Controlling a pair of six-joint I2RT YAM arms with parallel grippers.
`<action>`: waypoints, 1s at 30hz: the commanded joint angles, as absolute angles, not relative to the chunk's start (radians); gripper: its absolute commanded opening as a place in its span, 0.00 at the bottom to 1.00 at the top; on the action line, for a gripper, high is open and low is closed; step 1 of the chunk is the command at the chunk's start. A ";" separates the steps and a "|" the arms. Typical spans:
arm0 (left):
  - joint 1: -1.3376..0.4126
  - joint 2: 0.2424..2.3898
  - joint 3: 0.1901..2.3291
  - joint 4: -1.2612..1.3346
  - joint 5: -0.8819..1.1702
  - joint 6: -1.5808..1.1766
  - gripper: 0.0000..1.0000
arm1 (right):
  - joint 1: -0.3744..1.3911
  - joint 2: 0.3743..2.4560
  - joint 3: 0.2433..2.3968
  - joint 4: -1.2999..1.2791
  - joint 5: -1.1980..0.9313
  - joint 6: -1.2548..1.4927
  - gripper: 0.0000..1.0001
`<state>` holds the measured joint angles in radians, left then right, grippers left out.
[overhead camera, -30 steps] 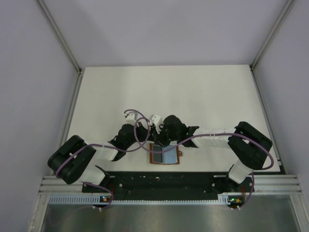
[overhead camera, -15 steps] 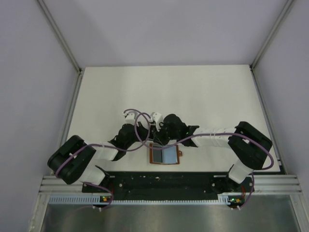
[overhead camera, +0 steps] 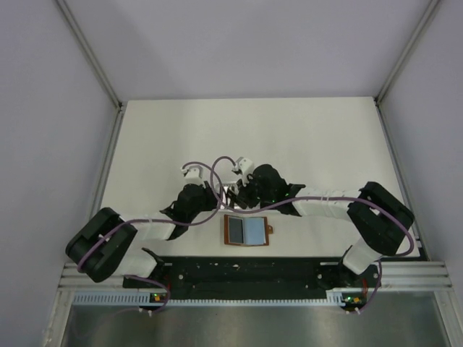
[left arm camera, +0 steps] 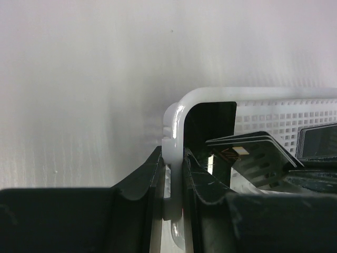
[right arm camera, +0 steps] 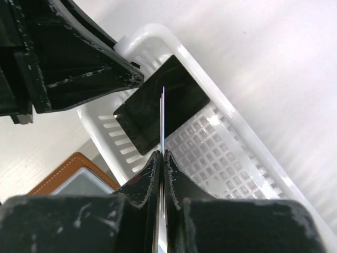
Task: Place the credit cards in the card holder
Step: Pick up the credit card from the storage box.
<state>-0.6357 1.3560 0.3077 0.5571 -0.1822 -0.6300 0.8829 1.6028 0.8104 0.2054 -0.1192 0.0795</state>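
Closing over the last second, your right tool [right arm camera: 161,156] now has its jaws pressed together on a thin black card [right arm camera: 162,113], seen edge-on in the right wrist view. Two fine bright lines show at that edge, so it may be two cards pinched together; the view is too thin to say.

- Left tool [left arm camera: 172,158]: unchanged, clamped on the rim of the white basket [left arm camera: 179,110], one finger on each side of the wall. It looks to be steadying the basket for the pick.
- Remaining cards [left arm camera: 253,150]: one black card lies flat on the mesh floor below the right tool.
- Your right wrist has shifted away from the near edge since a second ago. The card holder [overhead camera: 246,231] stayed put and now lies fully uncovered on the worktop [overhead camera: 289,137], open, bluish pockets up, clasp tab to the right, just nearer the bases than the basket.

Meaning for the task: the grasp appears made, but nothing is in the holder yet. You likely lift next, then carry the card the short way to a pocket. Watch for a double pick and for the basket lifting with the card.
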 commanded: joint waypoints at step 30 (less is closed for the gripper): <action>-0.624 1.132 0.414 0.495 -0.149 -0.589 0.57 | 0.647 1.505 0.591 0.612 -0.230 0.610 0.00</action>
